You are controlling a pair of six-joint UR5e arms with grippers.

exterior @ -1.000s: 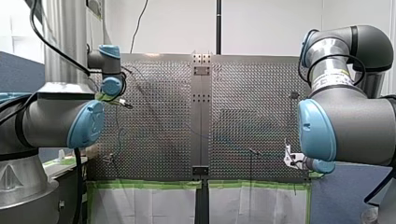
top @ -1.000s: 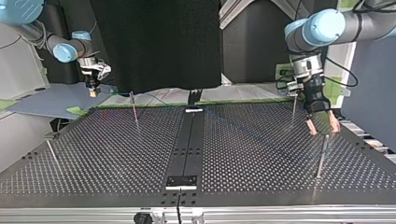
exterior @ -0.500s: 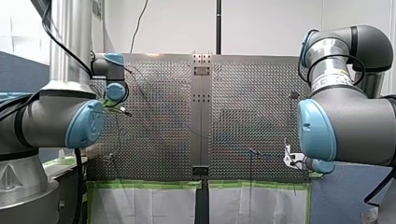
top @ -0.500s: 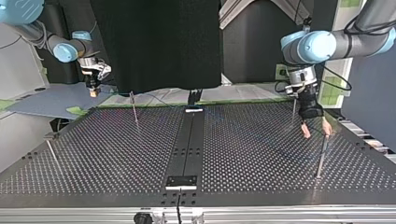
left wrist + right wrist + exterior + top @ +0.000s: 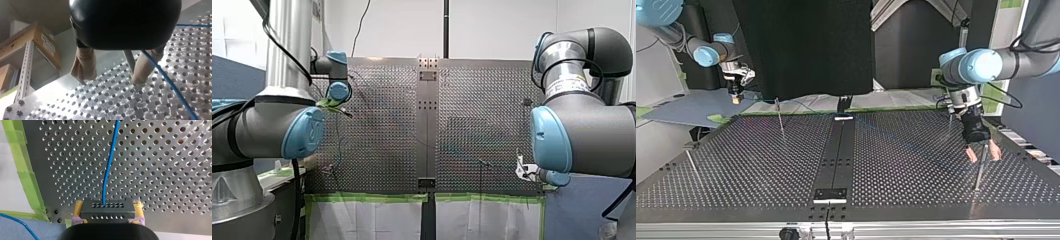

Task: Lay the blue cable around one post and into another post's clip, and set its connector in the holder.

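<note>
Within the last second our left arm (image 5: 1008,50) has swung out and dropped toward the table's (image 5: 761,165) edge at the top view's right. That has carried the left gripper (image 5: 984,156) down over a thin post (image 5: 978,175) standing near that edge. Its pale fingers (image 5: 85,66) are spread, and the left wrist view shows the post's rod between them, close to one finger and not gripped. Our right arm (image 5: 706,52) has not stirred. The right gripper (image 5: 107,203) hangs over the table's corner at the top view's far left, its yellow-padded fingers pinching the black connector (image 5: 107,213). The blue cable (image 5: 108,165) leaves that connector, heads out over the table and runs close past one left finger; we cannot tell whether it touches. We judge that the left gripper is lining up to guide the cable around this post, so the routing has barely begun and the connector is yet to be set down. Hidden from us are the holder and the clip, which we cannot pick out in any view. Most of the cable's run across the table is also lost, only a faint line in the top view.
</note>
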